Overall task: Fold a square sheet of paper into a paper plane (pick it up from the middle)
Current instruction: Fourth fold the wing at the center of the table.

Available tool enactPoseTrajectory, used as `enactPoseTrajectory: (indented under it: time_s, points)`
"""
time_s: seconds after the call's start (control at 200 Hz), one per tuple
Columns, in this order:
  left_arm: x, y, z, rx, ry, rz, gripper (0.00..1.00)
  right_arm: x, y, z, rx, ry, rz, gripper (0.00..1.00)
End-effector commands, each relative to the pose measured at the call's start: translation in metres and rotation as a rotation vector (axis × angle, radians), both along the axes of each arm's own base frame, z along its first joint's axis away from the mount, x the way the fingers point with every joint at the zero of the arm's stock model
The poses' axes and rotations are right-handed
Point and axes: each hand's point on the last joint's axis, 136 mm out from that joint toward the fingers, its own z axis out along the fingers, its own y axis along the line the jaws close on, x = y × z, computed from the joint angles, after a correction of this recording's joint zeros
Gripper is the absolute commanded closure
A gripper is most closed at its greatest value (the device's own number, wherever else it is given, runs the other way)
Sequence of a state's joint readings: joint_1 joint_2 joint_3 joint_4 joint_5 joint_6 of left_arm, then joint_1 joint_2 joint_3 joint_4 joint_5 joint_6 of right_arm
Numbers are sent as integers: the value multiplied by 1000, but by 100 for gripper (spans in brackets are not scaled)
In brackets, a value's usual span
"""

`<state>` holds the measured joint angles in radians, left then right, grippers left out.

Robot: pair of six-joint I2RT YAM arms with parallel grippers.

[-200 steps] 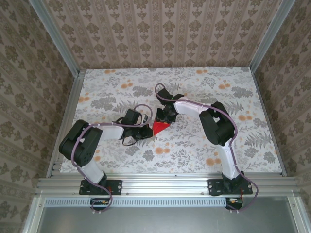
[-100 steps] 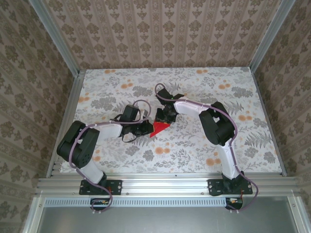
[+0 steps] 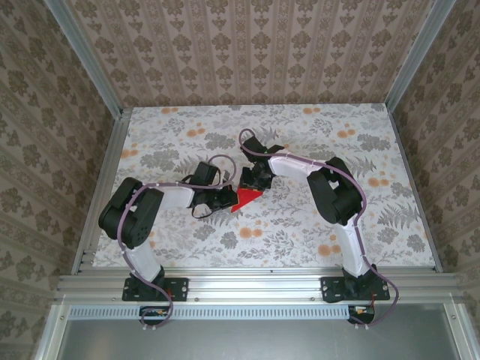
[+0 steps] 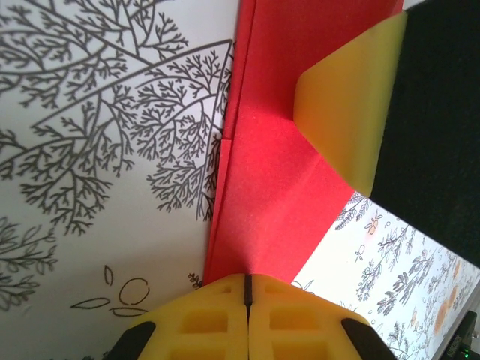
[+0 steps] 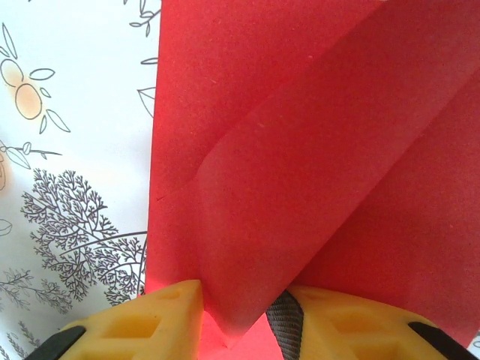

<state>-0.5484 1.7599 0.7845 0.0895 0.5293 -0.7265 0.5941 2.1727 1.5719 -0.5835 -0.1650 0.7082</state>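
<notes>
1. Left of centre on the surface (image 3: 315, 135), my left fingers (image 4: 210, 319) are pressed together with red paper running straight into their tips. I read that as a nip on a flap of the square sheet of paper (image 3: 247, 196), held so the flap can be swung over.
2. Centre: the sheet is partly folded and looks triangle-ish from above. It sits on the surface between both arms with its layers overlapping.
3. Right: my right fingers (image 5: 161, 319) stand spread with a raised fold passing between them, not squeezed. In the left wrist view one pad sits on the sheet. My guess is it pins the paper so it can't slide during the fold.
4. No plane shape yet, so I'd say early folds.
</notes>
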Motion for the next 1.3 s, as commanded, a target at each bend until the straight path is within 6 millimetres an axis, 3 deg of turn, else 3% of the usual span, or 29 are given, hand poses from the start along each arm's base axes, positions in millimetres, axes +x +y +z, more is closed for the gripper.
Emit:
enactPoseTrajectory:
  time_s: [0.0, 0.175, 0.34, 0.44, 0.54, 0.9, 1.295]
  points:
    - [-10, 17, -28, 101, 72, 28, 94, -50, -49, -77, -231, 218, -25, 63]
    - [-24, 33, -44, 192, 115, 30, 96, -27, -34, -43, -156, 146, -33, 63]
    - [-32, 44, -55, 260, 147, 29, 97, 2, -21, 21, -14, 4, -48, 57]
    - [-35, 48, -59, 279, 162, 30, 98, 8, -17, 58, 81, -99, -43, 51]
    - [-36, 48, -61, 285, 167, 34, 99, 4, -13, 76, 160, -171, -30, 52]
    - [-38, 47, -62, 284, 167, 27, 100, -25, 24, 44, 249, -138, 40, 84]
    - [-39, 45, -60, 273, 167, 28, 100, -31, 34, 18, 276, -94, 45, 92]
